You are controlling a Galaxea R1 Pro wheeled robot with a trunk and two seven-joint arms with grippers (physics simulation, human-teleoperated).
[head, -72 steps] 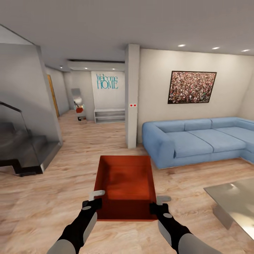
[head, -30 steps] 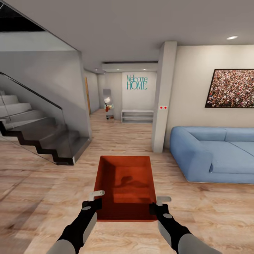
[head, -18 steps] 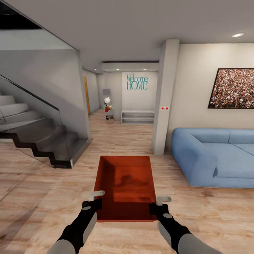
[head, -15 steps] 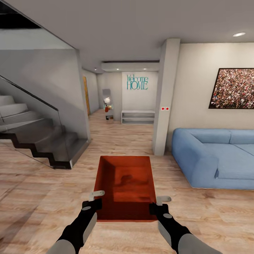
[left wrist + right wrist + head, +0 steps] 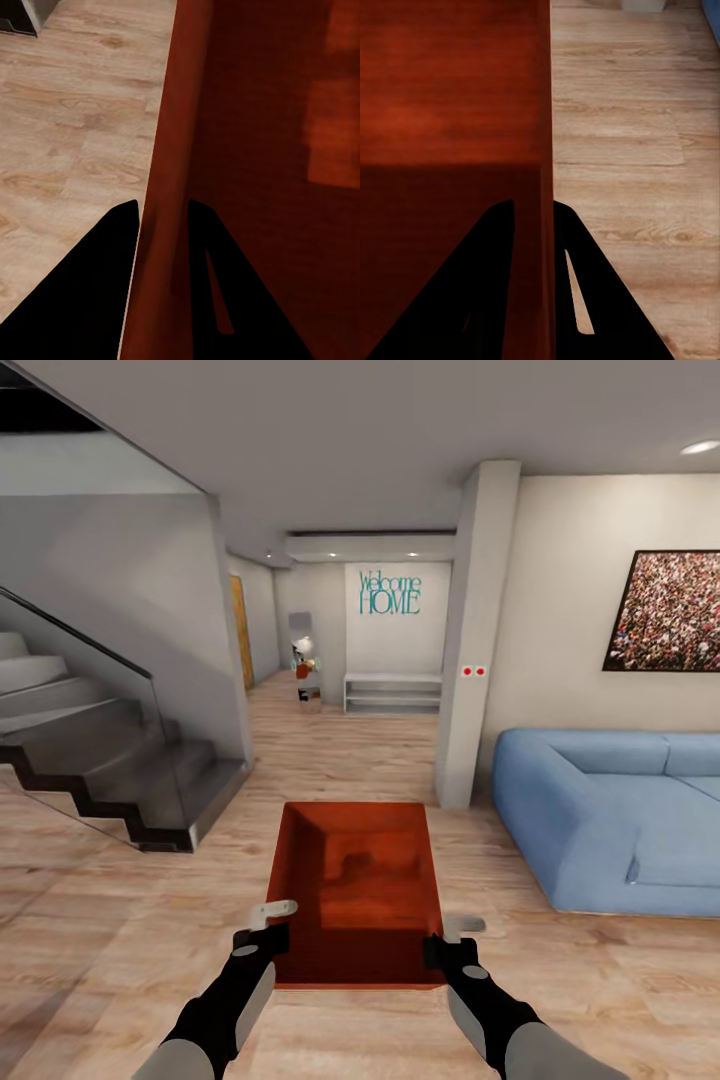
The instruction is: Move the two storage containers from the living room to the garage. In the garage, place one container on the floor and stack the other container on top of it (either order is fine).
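Storage container [image 5: 355, 885] hangs between us, each wall pinched by our left fingers [image 5: 124, 247] and right fingers [image 5: 566, 247]; our view has swung toward the hallway [image 5: 330, 730], so we're leaving the living room, garage still ahead

A blue sofa [image 5: 610, 815] sits on the right, on the light wood floor [image 5: 130, 920]. Above it hangs a big speckled picture [image 5: 668, 610]. A grey pillar [image 5: 470, 640] stands beside the sofa. Dark stairs [image 5: 90, 760] go up on the left. Far down the hall, blue words [image 5: 390, 592] on the wall say "Welcome HOME", above a low white shelf [image 5: 392, 693].
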